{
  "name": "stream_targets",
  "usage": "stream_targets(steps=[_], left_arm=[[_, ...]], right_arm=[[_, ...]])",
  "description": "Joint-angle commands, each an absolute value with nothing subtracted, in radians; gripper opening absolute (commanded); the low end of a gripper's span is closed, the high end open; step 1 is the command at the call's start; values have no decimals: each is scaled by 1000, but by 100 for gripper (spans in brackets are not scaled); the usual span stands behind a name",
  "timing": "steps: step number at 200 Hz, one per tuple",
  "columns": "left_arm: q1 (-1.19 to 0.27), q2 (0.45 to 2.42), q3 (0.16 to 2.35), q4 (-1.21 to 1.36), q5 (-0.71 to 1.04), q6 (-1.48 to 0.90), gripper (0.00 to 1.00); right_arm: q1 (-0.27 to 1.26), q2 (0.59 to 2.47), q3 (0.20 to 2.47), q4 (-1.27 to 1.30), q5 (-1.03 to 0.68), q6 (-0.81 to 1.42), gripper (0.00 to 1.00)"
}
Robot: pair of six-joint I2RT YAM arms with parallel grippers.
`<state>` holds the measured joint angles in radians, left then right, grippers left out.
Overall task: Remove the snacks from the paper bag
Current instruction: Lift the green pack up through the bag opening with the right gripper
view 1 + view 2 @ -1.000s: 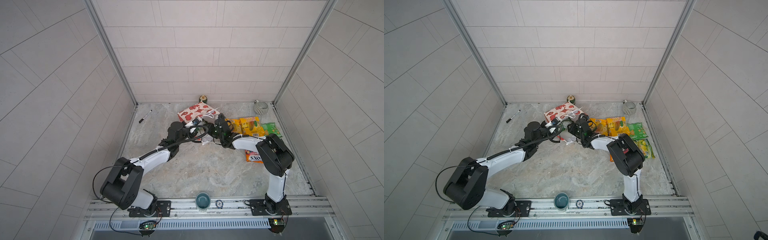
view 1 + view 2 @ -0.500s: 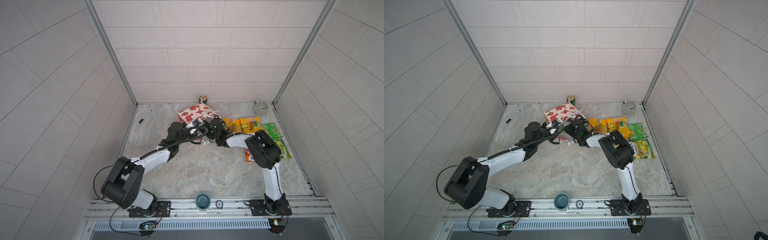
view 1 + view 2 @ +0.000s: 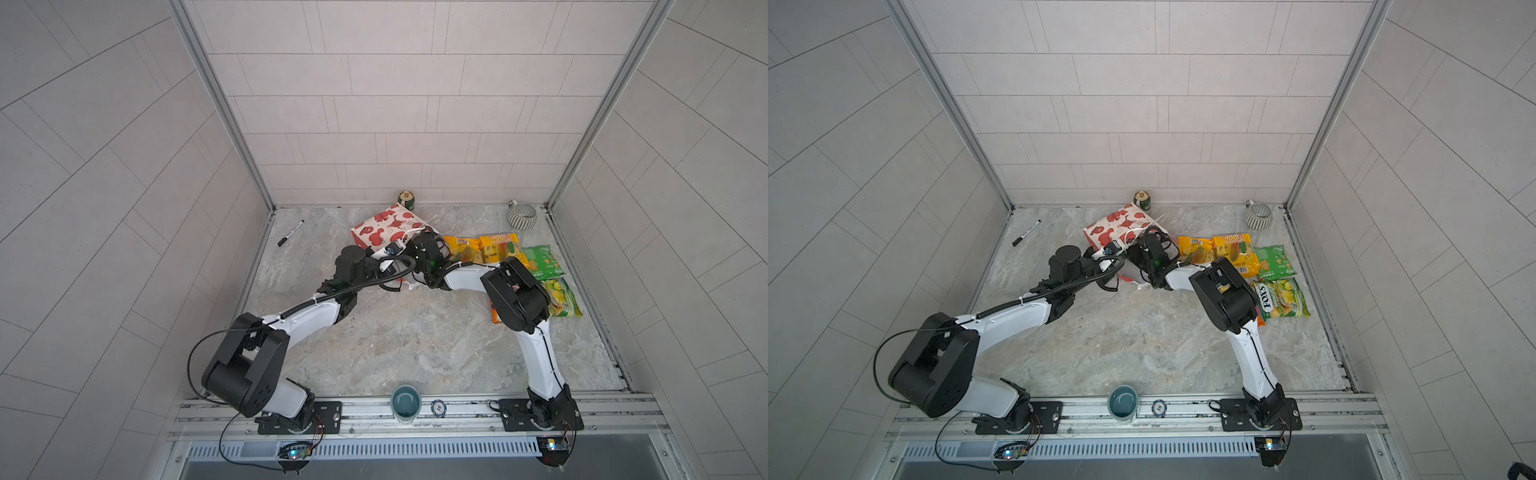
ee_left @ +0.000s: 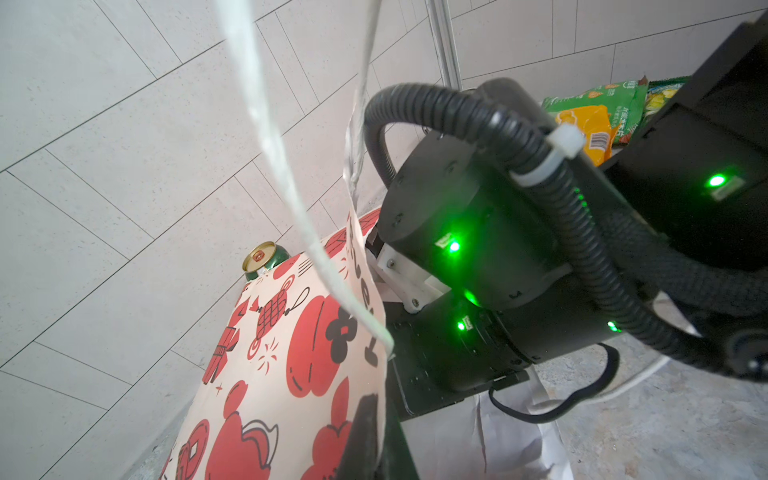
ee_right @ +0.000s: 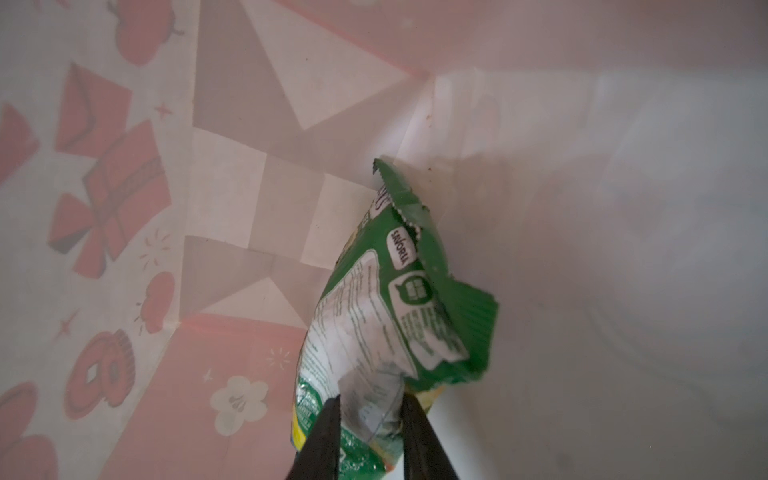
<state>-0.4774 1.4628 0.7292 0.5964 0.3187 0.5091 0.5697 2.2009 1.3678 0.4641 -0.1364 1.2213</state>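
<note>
Inside the white paper gift bag with red cartoon prints [image 3: 380, 226], lying on the grey marbled worktop [image 3: 415, 336], the right claw [image 5: 371, 415] pinches a green glossy plastic snack packet [image 5: 374, 299] between narrowly parted jaws; the left claw [image 4: 380, 436] is clamped fully closed on the bag's mouth edge.

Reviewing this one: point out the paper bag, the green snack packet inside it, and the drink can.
paper bag [image 3: 380, 226]: a top view, on its printed upper face.
green snack packet [image 5: 399, 291]: right wrist view, on its printed back panel.
drink can [image 4: 259, 254]: left wrist view, on its gold lid.
</note>
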Motion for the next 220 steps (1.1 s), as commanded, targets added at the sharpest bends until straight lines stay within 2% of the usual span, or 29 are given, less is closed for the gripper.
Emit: stream_targets(steps=[1,24,38,70,83,220], left_arm=[[-476,1442,720,660,367,502,0],[-476,1444,721,661,368,502,0],[-476,1448,723,661,370,498,0],[-476,1457,723,667,356,494,0],[-476,1457,723,664,344,492,0],[-472,1473,746,606,159,529,0]], right_arm=[[579,2229,1391,460,-117,1231,36],[584,2249,1406,435,-118,1226,39],[585,2265,1412,443,-120,1230,35],[585,2279,1421,477,-129,1226,13],[586,2271,1414,499,-141,1226,0],[549,1894,1110,605,-201,1155,0]])
